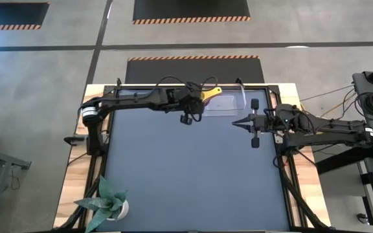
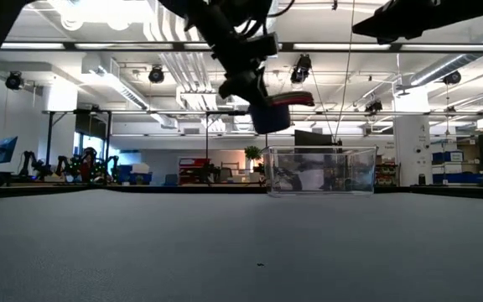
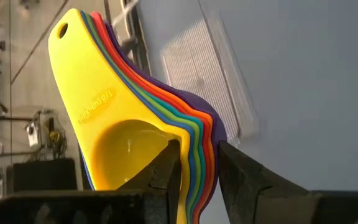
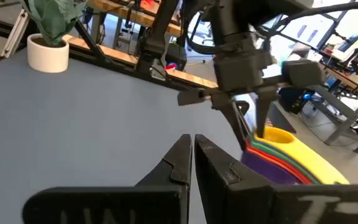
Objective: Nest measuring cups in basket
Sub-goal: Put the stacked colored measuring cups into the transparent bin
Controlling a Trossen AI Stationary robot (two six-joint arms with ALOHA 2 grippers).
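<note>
The left gripper (image 3: 197,165) pinches the rim of the measuring cups (image 3: 145,134), one finger inside the yellow bowl and the other against the purple outer wall. That hold clamps all the nested scoops as a single stack, so none can slide out of the others. The handles fan away from the fingers, yellow on top, leaving the bowls hanging below, which suits lowering them bowl-first.

In the low view the stack (image 2: 275,109) is carried clear of the desk (image 2: 225,243), above and just to the 9 o'clock side of the basket (image 2: 321,172), presumably so it can pass over the wall. In the high view the basket (image 1: 228,103) sits near the desk's 12 o'clock edge, with the yellow handle (image 1: 211,93) at its 9 o'clock rim.

The right gripper (image 1: 239,121), fingers pressed together on nothing, waits over the desk toward 3 o'clock, out of the way.
</note>
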